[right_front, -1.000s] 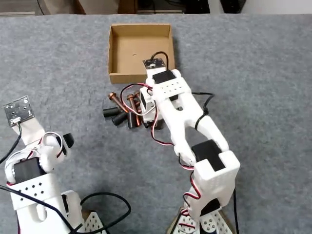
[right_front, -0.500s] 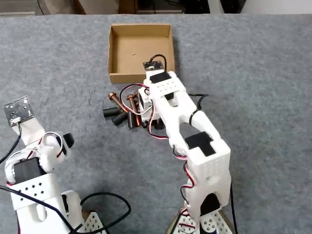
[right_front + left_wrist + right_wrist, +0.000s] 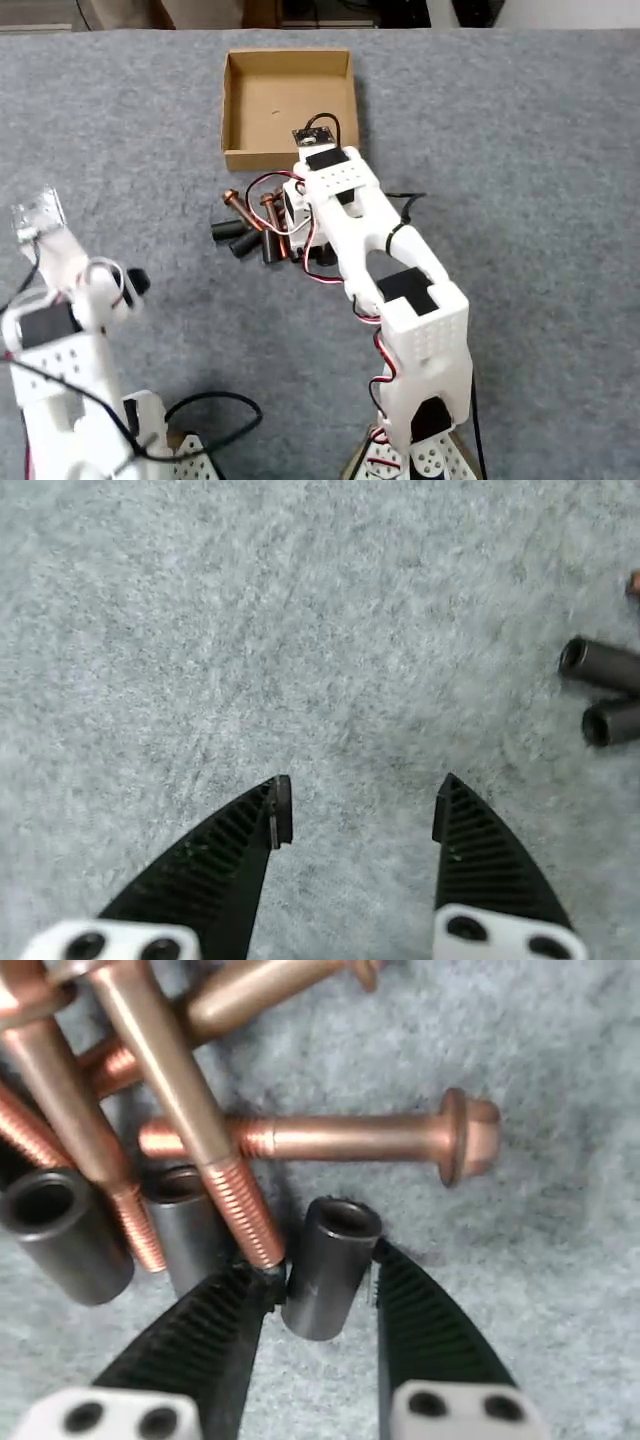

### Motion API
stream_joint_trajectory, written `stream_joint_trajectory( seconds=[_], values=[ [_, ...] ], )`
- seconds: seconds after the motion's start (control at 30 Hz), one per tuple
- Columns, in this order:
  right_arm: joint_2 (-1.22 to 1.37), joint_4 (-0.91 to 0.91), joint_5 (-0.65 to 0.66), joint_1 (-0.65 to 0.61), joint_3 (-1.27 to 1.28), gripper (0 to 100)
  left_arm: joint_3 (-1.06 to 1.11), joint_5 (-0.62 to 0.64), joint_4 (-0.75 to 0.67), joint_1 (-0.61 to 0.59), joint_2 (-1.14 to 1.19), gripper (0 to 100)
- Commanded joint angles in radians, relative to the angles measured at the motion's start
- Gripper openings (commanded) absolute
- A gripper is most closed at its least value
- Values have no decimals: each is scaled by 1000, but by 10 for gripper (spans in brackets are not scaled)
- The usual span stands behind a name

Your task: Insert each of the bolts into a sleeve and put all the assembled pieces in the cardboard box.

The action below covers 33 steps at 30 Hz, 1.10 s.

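Observation:
A pile of copper bolts (image 3: 268, 212) and black sleeves (image 3: 232, 230) lies on the grey carpet just in front of the cardboard box (image 3: 342, 92). My right arm (image 3: 345, 195) stretches over the pile. Up close, my right gripper (image 3: 325, 1270) is closing around an upright-tilted black sleeve (image 3: 332, 1265), one finger on each side. A bolt's threaded end (image 3: 245, 1225) touches one fingertip. Another bolt (image 3: 350, 1138) lies crosswise just beyond the sleeve. My left gripper (image 3: 360, 810) hangs open over bare carpet, with two sleeves (image 3: 603, 665) lying off to one side.
More sleeves (image 3: 62, 1228) and bolts (image 3: 60, 1090) crowd one side of that sleeve. The box stands empty at the far middle of the table. My left arm (image 3: 70, 300) is at the near left, with open carpet between it and the pile.
My right arm leaned forward and lowered onto the pile, then held still. My left arm has just shifted, its wrist swinging up and leftward in the high view.

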Motion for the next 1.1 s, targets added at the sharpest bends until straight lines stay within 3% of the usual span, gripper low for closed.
stream_joint_trajectory(
  seconds=[0.0, 0.07, 0.17, 0.37, 0.47, 0.6, 0.83, 1.07],
  values=[
    [4, -12, -2, 24, -21, 54, -247, 68, 55, 9, 219, 237],
    [4, -15, -5, 36, -21, 5, -374, 126, 110, 20, 341, 237],
    [4, -14, -5, 50, -21, 11, -559, 239, 215, 80, 503, 237],
    [-42, 97, 15, 62, -96, 9, -884, 439, 408, 307, 746, 240],
    [-116, 173, 64, 62, -165, 9, -1031, 531, 497, 399, 842, 289],
    [-234, 232, 97, 90, -202, 9, -1146, 646, 503, 482, 932, 305],
    [-364, 227, 176, 328, -194, 9, -1217, 815, 428, 555, 1132, 236],
    [-351, 0, 133, 355, -47, 9, -1336, 884, 345, 563, 1362, 157]
  ],
)
